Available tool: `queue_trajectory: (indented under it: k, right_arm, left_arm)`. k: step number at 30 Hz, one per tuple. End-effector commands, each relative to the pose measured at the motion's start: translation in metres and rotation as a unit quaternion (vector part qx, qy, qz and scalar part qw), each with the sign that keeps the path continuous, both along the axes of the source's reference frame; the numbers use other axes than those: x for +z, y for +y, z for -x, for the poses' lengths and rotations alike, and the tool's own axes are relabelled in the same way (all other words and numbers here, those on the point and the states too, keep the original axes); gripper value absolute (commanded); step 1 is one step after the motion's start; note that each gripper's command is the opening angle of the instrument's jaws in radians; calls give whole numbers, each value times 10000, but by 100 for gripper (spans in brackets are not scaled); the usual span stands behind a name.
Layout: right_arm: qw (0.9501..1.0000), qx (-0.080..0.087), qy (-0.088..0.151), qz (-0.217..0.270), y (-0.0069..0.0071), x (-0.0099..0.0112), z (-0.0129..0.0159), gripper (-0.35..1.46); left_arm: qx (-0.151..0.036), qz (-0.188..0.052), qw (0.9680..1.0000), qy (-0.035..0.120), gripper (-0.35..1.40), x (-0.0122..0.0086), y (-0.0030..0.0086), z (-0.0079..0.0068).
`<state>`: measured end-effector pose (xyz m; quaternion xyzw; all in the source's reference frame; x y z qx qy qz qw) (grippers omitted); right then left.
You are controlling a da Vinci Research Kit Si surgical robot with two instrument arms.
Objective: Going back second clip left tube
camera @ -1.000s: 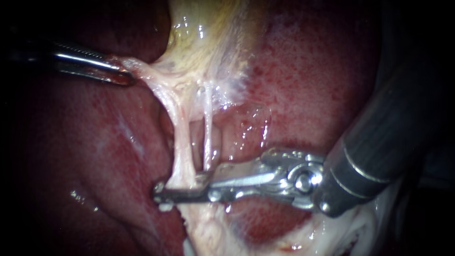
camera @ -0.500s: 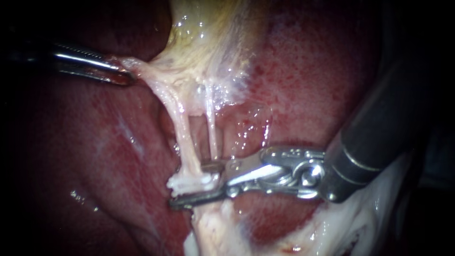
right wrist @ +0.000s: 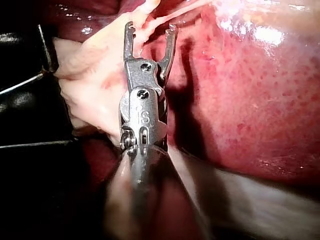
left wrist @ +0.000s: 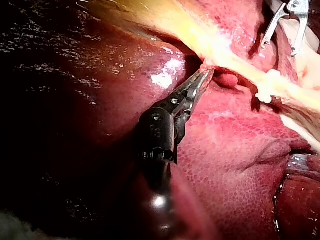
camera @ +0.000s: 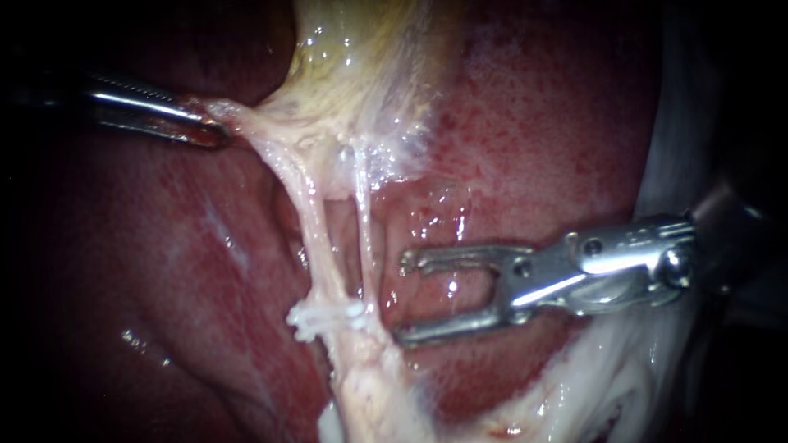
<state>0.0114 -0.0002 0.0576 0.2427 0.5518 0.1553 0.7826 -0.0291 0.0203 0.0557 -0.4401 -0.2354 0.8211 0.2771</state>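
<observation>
Two pale tubes run down from the yellowish gallbladder (camera: pixel 361 74): the thicker left tube (camera: pixel 316 238) and the thin right tube (camera: pixel 366 238). A white clip (camera: pixel 324 316) sits across the left tube low down, and shows too in the left wrist view as the clip (left wrist: pixel 267 87). My right instrument (camera: pixel 402 298) stands to the right of both tubes, its jaws open and empty, touching nothing. My left instrument (camera: pixel 205 127) has its jaws shut on pale tissue at the gallbladder's lower edge and holds it pulled left. Each wrist view shows its own: left instrument (left wrist: pixel 205 77), right instrument (right wrist: pixel 150 27).
Red liver (camera: pixel 533 123) lies behind and around the tubes. Pale fatty tissue (camera: pixel 607 385) spreads under the right instrument's shaft. The right instrument (left wrist: pixel 285 25) stands beyond the clip in the left wrist view.
My right instrument's jaws, closed round the left tube, have opened and drawn back to the right. The white clip stays on the left tube. The left instrument has held still.
</observation>
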Motion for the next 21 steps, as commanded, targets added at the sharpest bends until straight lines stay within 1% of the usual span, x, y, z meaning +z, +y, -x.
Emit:
queue_trajectory:
  k: [1,2,5,11,14,16,21]
  right_arm:
    - [10000,-13,8,47,1,-1,6,50]
    - [9999,6,-2,140,3,-2,14,50]
    - [9995,-4,6,302,9,-3,27,50]
    - [9982,-20,10,592,24,-4,45,50]
    - [9979,-39,21,642,25,-4,49,50]
    - [9977,-48,26,670,25,-4,50,50]
    - [9975,-46,23,703,25,-4,50,50]
  left_arm:
    - [-3,2,10000,1,-35,1,0,0]
    - [-3,3,10000,2,-35,1,0,1]
    - [-4,6,10000,3,-35,3,0,1]
    - [-15,30,10000,17,-35,10,-4,5]
    - [-33,74,9999,59,-35,22,-10,12]
    - [-15,84,9999,54,-35,32,-15,18]
    - [26,105,9999,74,-35,53,-20,27]
